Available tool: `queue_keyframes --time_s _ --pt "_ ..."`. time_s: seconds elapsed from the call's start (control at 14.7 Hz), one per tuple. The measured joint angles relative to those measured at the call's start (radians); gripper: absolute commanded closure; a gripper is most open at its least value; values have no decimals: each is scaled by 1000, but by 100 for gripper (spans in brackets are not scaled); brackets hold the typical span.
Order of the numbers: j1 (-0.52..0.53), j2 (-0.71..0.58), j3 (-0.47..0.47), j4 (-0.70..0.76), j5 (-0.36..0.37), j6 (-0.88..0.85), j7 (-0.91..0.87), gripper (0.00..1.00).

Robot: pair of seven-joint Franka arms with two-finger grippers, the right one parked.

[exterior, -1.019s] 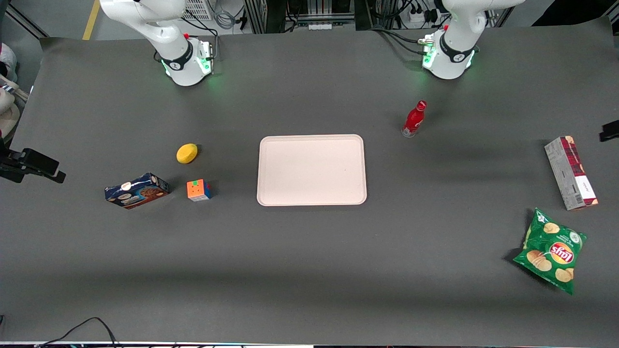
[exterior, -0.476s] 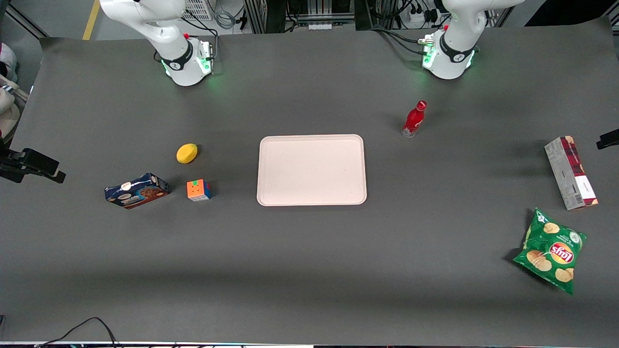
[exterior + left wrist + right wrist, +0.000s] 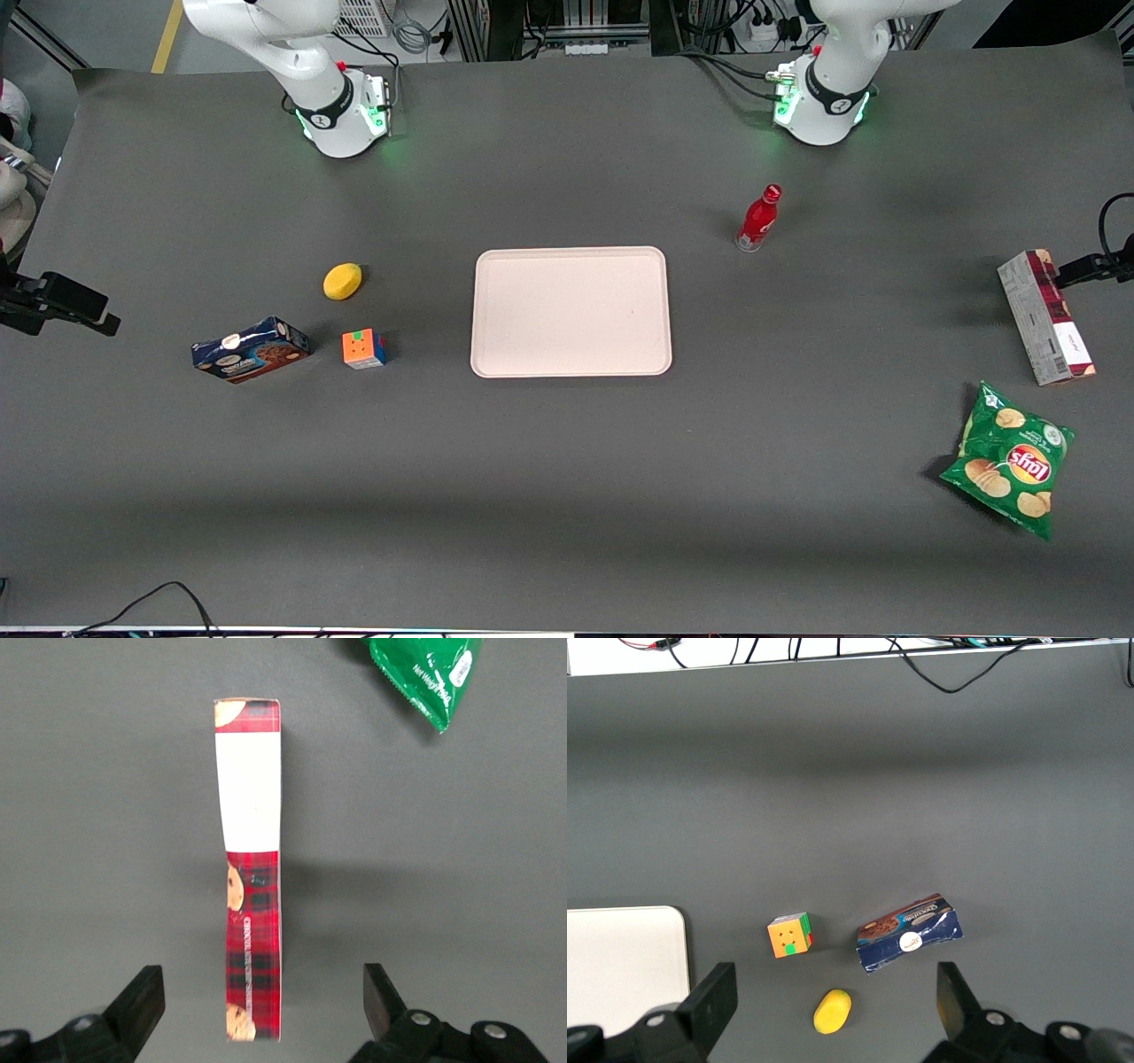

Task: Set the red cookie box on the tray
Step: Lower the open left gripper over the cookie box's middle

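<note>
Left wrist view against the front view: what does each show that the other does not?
Only the left wrist view shows the gripper with both open fingers straddling the red cookie box from above. Only the front view shows the tray, the red bottle, the blue cookie box, the puzzle cube and the yellow lemon-shaped object. Both show the red cookie box and the green chip bag near it.

The red cookie box (image 3: 1046,316) (image 3: 251,870), slim, plaid with a white band, stands on its long narrow edge near the working arm's end of the table, well apart from the empty pink-beige tray (image 3: 570,311) at centre, at the tray's three o'clock in the front view.
</note>
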Motion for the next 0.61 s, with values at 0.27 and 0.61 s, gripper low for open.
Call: queue_keyframes --time_s 0.27,0.61 --pt "24 117 1 -3 -121 142 129 0" --pt "27 199 1 -2 -149 194 146 0"
